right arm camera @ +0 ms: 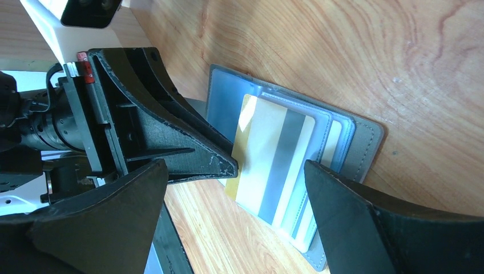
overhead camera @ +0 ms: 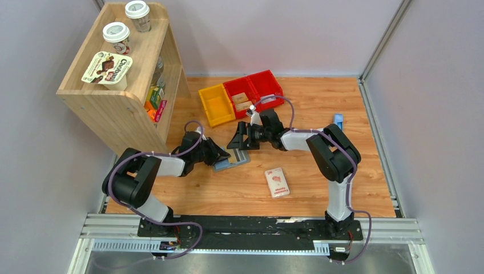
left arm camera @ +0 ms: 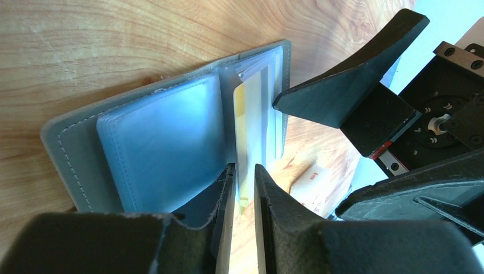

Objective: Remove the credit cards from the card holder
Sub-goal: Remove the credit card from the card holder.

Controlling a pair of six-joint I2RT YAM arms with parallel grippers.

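Note:
The grey card holder (overhead camera: 233,162) lies open on the wooden table between my two grippers. In the left wrist view its pale blue pockets (left arm camera: 160,142) are on the left and the credit cards (left arm camera: 259,108) sit in the right half. A tan card (right arm camera: 268,154) with a grey stripe sticks partway out of its pocket. My left gripper (left arm camera: 244,168) has its jaws almost together on that card's edge; it also shows in the top view (overhead camera: 218,154). My right gripper (right arm camera: 234,171) is wide open just above the holder, one finger (left arm camera: 342,85) touching the card side.
A white-and-pink packet (overhead camera: 277,182) lies in front of the holder. A yellow bin (overhead camera: 216,104) and red bins (overhead camera: 254,91) stand behind. A wooden shelf (overhead camera: 122,74) with cups is at the far left. A small blue object (overhead camera: 338,121) lies at the right.

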